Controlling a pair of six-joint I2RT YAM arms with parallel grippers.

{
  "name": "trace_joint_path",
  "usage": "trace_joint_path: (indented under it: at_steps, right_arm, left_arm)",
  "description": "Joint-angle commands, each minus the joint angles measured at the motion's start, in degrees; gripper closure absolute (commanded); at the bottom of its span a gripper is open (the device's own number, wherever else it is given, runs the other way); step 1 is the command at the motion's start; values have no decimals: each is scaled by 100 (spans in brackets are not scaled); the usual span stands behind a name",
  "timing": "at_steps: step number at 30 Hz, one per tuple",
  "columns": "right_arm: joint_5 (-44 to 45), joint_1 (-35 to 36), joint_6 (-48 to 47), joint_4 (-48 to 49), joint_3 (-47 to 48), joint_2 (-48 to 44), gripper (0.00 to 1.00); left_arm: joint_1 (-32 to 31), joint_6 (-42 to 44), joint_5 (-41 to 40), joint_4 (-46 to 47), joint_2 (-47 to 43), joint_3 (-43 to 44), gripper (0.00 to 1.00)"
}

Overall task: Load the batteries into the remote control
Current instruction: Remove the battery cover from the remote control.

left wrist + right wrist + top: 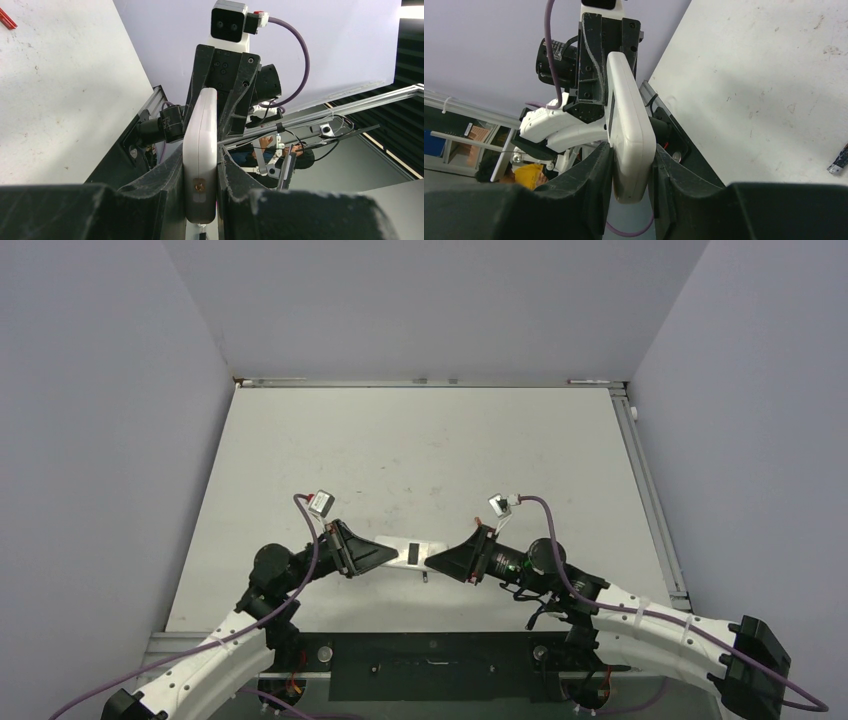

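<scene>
1. Plainly, the remote control [412,552] is a slim white bar of smooth plastic with rounded corners. From above, a dark rectangular patch crosses its middle.
2. Seen edge-on in the left wrist view [200,150], it shows a seam running along its length. A small brass-coloured round fitting sits near its lower end.
3. The right wrist view [630,135] shows a plain white face and a thin grey strip along one long edge.
4. It hangs level above the tabletop [420,440], bridging the two arms. The left jaws are closed on its left end and the right jaws are closed on its right end. In each wrist view a finger presses against either side of it.
5. The fingers [165,180] [591,172] are matte black with a rough, grainy surface, whitish scuffs along their edges and curved inner walls.
6. One battery [837,164], a tiny dark cylinder with a pale metallic tip, lies on the tabletop apart from both jaws. In the top view it is a small dark stick [424,578] just on the arm-base side of the remote control.
7. The tabletop is matte off-white, flecked with faint marks and scratches.
8. A white camera box [229,22] with a purple cable [300,55] sits above the right jaws. A small label on a black motor housing [556,50] carries print too small to read.
</scene>
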Motion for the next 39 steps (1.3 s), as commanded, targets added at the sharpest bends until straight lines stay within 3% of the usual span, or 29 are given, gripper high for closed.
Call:
trace_joint_path:
  at_steps: [1,4,5,21,22,25,27,31,39]
  right_arm:
    - [-164,90,-42,769,326,-153,76]
    - [-135,91,-12,779,260,-252,90]
    - [-125,91,6,808,215,-295,91]
    - [135,107,136,985,-301,-964,91]
    - [146,108,126,949,-303,-970,91]
    - [141,105,125,941,-282,-935,73]
    - [132,116,101,937,-237,-897,66]
    - [160,121,58,893,-115,-819,60]
    - [324,151,-20,768,105,-605,57]
  left_arm:
    - [41,163,-106,-120,30,114,100]
    - [41,165,-97,-115,44,120,100]
    - [41,161,-92,-111,42,115,100]
    - [50,113,-133,-60,66,122,100]
    - [50,115,-139,-63,74,118,100]
    - [50,113,-132,-72,79,111,100]
    - [54,119,-123,-59,97,100,100]
    - [46,131,-74,-52,148,103,100]
    - [41,167,2,-40,211,97,100]
